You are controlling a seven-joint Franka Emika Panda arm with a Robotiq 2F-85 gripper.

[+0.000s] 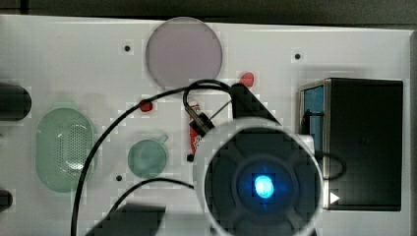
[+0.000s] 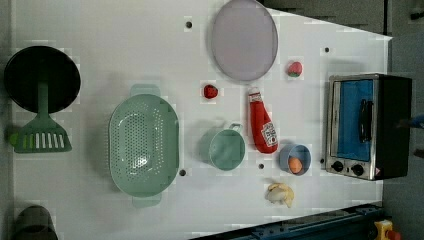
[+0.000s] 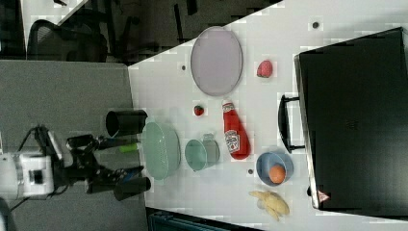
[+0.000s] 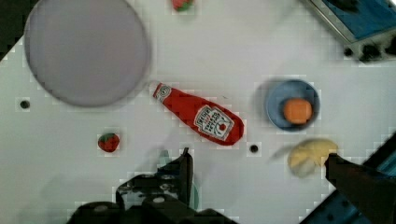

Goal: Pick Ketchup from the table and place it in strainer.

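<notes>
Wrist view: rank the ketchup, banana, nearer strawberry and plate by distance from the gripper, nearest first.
1. Ketchup, lying just ahead of the gripper, and banana, beside one jaw: too close to call.
2. Nearer strawberry, out past the other jaw.
3. Plate, beyond the Ketchup's cap.

Red Ketchup (image 2: 262, 125) bottle flat on table — mint strainer (image 2: 144, 145) (perforated, empty) well apart

Robot lab mock kitchen, white tabletop (image 2: 125, 45) with bolt holes, toy toaster oven (image 2: 367, 125), office chair (image 3: 67, 41) beyond
</notes>
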